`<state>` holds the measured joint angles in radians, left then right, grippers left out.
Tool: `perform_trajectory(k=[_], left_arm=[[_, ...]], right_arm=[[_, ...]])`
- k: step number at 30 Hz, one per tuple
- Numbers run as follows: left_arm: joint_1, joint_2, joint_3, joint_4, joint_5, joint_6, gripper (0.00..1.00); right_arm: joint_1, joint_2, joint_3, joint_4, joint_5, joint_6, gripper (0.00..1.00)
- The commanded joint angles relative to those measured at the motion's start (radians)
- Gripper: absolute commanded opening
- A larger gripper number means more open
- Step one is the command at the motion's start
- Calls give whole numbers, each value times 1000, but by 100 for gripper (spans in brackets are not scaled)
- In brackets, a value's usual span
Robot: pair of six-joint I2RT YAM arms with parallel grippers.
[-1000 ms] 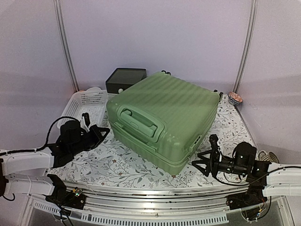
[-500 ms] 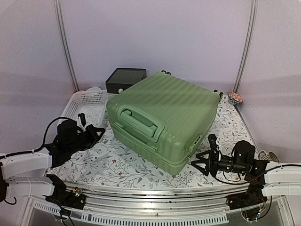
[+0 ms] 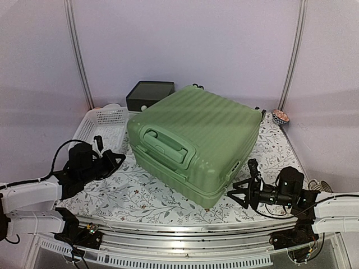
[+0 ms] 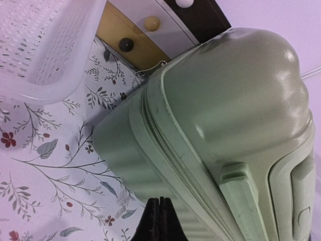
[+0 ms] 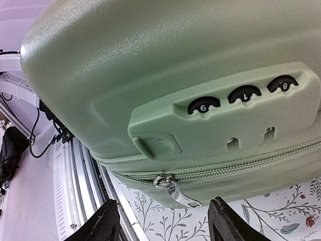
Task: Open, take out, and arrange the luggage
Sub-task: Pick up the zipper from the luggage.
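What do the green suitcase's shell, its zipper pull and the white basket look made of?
The luggage shell looks like hard moulded plastic, matte, finely grained, with soft highlights. The zipper pull seems metal: silvery and shiny. The basket looks like white, slightly translucent plastic with moulded mesh holes.

Luggage [image 3: 196, 140] flat at centre of worktop [image 3: 140, 196]; drawer box [image 3: 148, 94] behind its rear-left corner, basket [image 3: 104, 126] left, bowl [image 3: 280, 116] far right, left tool [image 3: 119, 158] beside its left side, right tool [image 3: 242, 184] at its near-right corner.
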<state>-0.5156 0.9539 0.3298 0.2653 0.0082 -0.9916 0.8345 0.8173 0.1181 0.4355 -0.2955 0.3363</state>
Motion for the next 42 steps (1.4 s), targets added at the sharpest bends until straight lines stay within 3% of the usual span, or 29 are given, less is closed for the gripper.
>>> perform_trajectory(k=[1, 10, 20, 28, 30, 33, 37, 41, 42], left_arm=[[14, -13, 2, -12, 6, 25, 0], [20, -14, -2, -25, 3, 40, 0], [38, -32, -4, -37, 17, 45, 0], [39, -34, -11, 0, 114, 37, 1], [37, -32, -16, 19, 160, 29, 7], [31, -30, -23, 57, 236, 27, 25], [-2, -20, -49, 149, 321, -1, 44], [-79, -6, -71, 213, 313, -33, 52], [-97, -3, -76, 225, 303, -38, 53]], right_arm=[[-7, -4, -21, 32, -16, 20, 61], [-40, 3, -31, 54, -69, 29, 55], [-72, 157, 26, 116, -140, -23, 47], [-73, 299, 3, 347, -152, -91, 45], [-73, 335, 15, 362, -163, -109, 43], [-73, 374, 27, 392, -190, -142, 41], [-73, 380, 21, 419, -213, -172, 29], [-73, 363, 6, 417, -207, -181, 21], [-73, 359, 2, 416, -201, -181, 11]])
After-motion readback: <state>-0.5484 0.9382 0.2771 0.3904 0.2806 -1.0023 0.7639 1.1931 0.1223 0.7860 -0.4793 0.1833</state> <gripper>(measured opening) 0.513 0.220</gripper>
